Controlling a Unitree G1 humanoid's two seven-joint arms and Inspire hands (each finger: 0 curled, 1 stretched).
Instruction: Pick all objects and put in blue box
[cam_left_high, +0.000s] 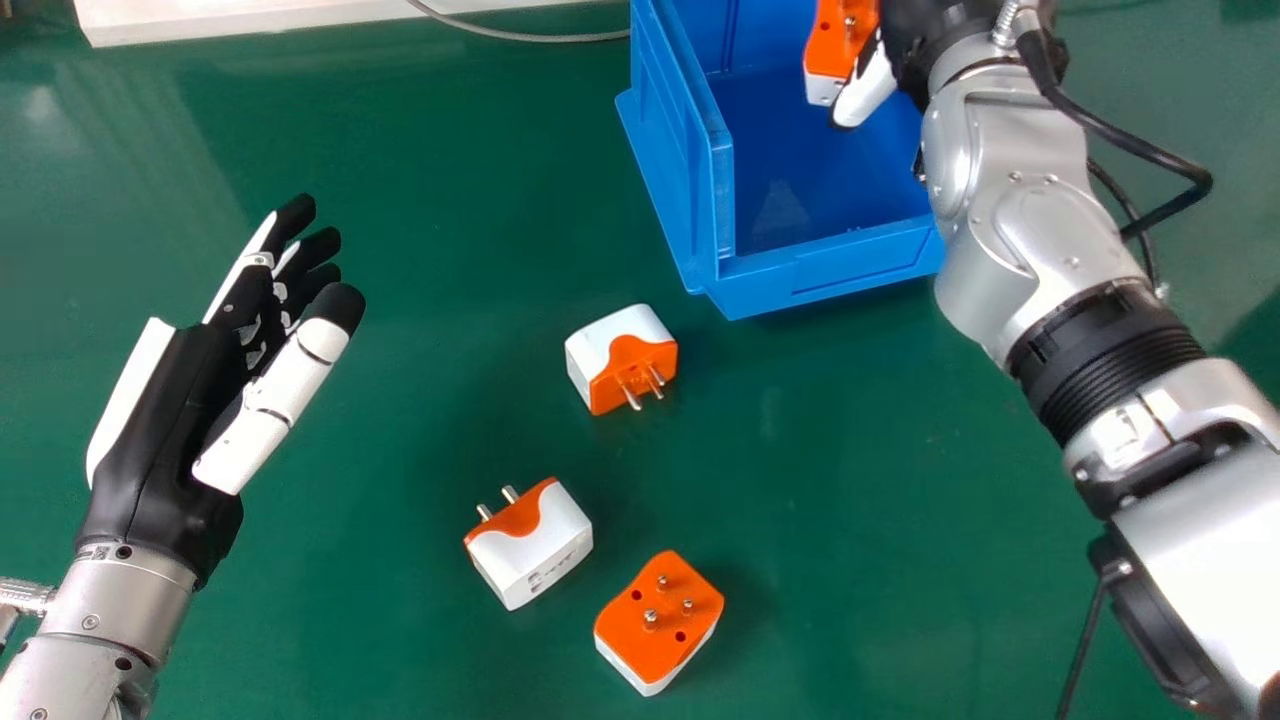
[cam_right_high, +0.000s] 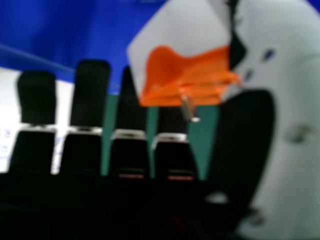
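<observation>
My right hand (cam_left_high: 915, 45) is over the blue box (cam_left_high: 830, 285), its thumb against an orange-and-white plug adapter (cam_left_high: 840, 40) above the box's inside. In the right hand view, that adapter (cam_right_high: 180, 75) is pinched between the fingers and thumb of my right hand (cam_right_high: 242, 135), with a metal pin showing. Three more adapters lie on the table: one (cam_left_high: 622, 355) near the box's front left corner, one (cam_left_high: 530, 545) farther forward, and another (cam_left_high: 660, 620) with its pins up. My left hand (cam_left_high: 190, 400) is open and empty at the left.
The green tabletop (cam_left_high: 420, 420) carries everything. A white board (cam_left_high: 250, 18) and a grey cable (cam_left_high: 530, 36) lie along the far edge. My right forearm crosses the right side, passing over the box's right edge, with black cables beside it.
</observation>
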